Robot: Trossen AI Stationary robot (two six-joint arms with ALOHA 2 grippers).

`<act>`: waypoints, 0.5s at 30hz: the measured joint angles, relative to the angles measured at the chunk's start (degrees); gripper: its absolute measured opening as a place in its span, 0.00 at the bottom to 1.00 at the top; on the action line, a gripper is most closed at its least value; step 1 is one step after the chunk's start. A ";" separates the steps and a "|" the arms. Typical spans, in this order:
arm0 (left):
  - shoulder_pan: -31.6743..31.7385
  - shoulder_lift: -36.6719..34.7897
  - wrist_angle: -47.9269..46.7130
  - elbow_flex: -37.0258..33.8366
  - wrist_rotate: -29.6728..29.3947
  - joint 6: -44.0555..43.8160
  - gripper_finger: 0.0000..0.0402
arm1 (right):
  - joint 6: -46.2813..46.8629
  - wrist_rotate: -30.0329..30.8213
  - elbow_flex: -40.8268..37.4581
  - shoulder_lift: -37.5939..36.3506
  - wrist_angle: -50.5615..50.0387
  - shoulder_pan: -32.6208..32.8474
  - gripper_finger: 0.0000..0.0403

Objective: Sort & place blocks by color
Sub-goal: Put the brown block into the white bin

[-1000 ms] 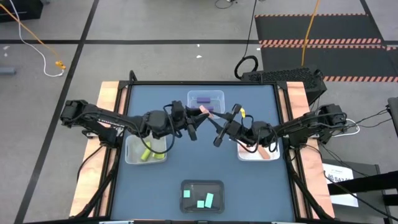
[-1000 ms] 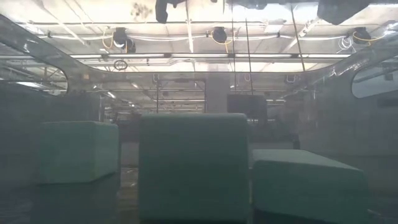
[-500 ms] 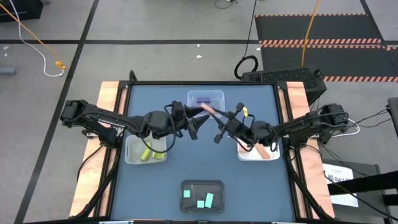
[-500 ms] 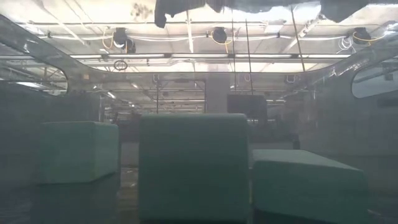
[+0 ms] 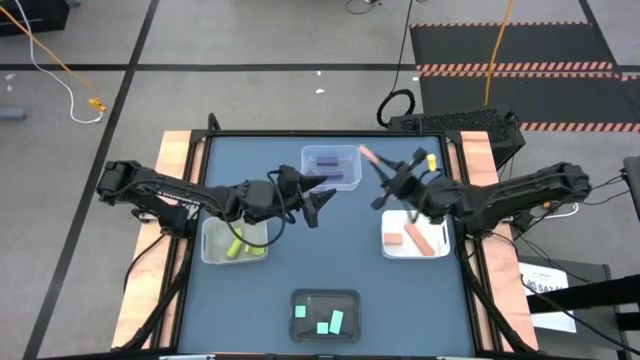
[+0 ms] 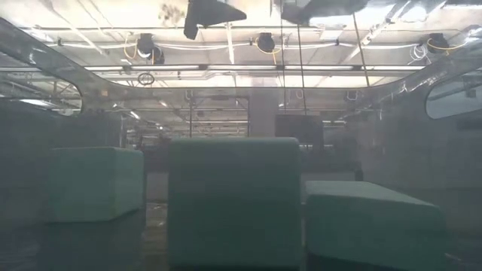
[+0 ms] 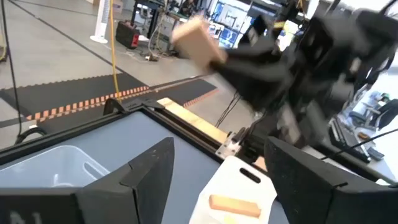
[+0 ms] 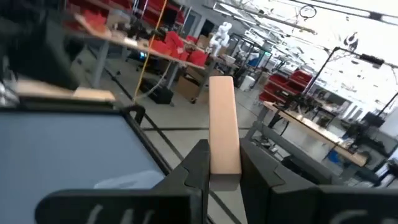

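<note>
While the right gripper (image 5: pixel 379 177) is clamped on a salmon bar (image 8: pixel 224 127), up over the table (image 5: pixel 325 255) between the clear tray (image 5: pixel 331 156) and white tray (image 5: pixel 412 246), the left gripper (image 5: pixel 322 201) sits wide open and empty just beside the clear tray.

A dark blue table (image 5: pixel 330 250) with wooden side rails carries four trays. A clear tray (image 5: pixel 331 154) sits at the far middle, a translucent tray (image 5: pixel 208 250) at the left, a white tray (image 5: pixel 392 247) at the right, and a black tray (image 5: pixel 325 297) at the near middle, all well apart.
</note>
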 joint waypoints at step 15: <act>-0.02 -0.02 -7.16 0.00 -0.17 -0.62 0.61 | 29.52 -35.07 0.02 -13.42 -29.13 0.02 0.10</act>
